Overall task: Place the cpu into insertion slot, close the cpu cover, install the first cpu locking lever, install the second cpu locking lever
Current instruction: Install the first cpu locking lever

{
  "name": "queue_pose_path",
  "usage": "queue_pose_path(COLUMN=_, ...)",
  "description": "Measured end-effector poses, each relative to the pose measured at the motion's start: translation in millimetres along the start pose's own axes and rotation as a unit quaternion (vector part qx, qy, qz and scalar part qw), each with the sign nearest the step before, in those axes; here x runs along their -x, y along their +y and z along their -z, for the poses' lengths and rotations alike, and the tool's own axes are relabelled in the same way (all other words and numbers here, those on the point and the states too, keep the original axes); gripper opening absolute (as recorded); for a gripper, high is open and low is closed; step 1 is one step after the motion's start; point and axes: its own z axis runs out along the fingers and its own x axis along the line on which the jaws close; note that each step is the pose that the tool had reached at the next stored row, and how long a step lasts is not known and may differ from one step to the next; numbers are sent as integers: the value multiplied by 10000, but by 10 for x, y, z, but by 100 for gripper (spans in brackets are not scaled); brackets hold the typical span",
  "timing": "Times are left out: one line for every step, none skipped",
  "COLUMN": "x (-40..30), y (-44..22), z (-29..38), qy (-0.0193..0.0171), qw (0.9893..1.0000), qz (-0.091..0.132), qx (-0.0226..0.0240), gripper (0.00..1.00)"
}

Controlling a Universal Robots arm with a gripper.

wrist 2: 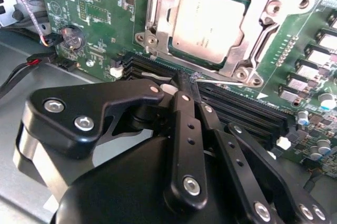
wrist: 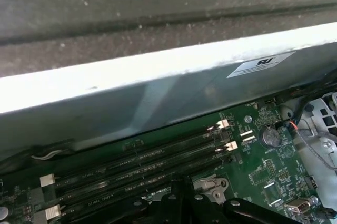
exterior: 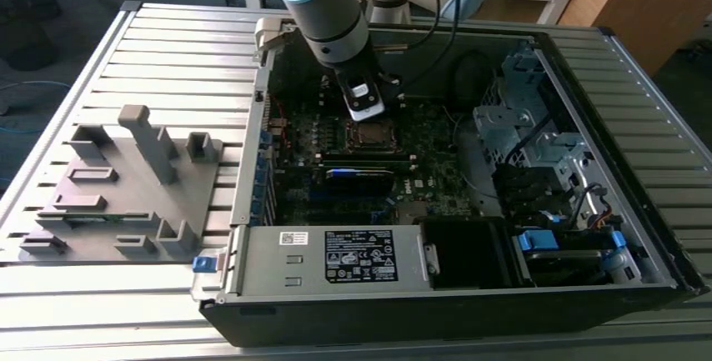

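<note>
The cpu, a flat silver-grey square, lies in the insertion slot on the green motherboard. The cpu cover, a silver frame with a cut-out centre, lies flat over the chip's edges. My gripper hovers just beside the socket, over the first black memory slot, with its black fingers pressed together and nothing between them. In the exterior view the gripper hangs from the arm just behind the socket inside the open computer case. Whether the locking levers are latched I cannot tell.
Long black memory slots run beside the socket. A coin battery and cables sit nearby. The power supply and a drive cage bound the board. A grey fixture plate lies on the slatted table outside the case.
</note>
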Motion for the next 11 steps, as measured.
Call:
queue_pose_path(x=3, y=3, z=-3, qy=0, qw=10000, qz=0, qx=-1, gripper=11)
queue_pose_path(x=6, y=8, z=-7, qy=0, qw=10000, qz=-1, qx=-1, gripper=11)
queue_pose_path(x=9, y=12, z=-12, qy=0, qw=10000, qz=0, qx=-1, gripper=11)
queue_pose_path(x=13, y=18, z=-16, qy=0, qw=10000, qz=-1, qx=0, gripper=11)
queue_pose_path(x=16, y=23, z=-20, qy=0, qw=10000, qz=0, qx=0, gripper=11)
queue_pose_path(x=19, y=28, z=-24, qy=0, qw=10000, qz=-1, qx=0, gripper=11)
queue_pose_path(x=23, y=32, z=-27, qy=0, qw=10000, qz=0, qx=0, gripper=11)
queue_pose_path(x=27, y=35, z=-30, qy=0, qw=10000, qz=0, qx=0, gripper=11)
queue_pose_path(x=31, y=38, z=-32, qy=0, qw=10000, qz=0, qx=0, gripper=11)
queue_pose_path(x=33, y=38, z=-34, qy=0, qw=10000, qz=0, qx=1, gripper=11)
queue_pose_path(x=34, y=38, z=-34, qy=-1, qw=10000, qz=-1, qx=0, gripper=11)
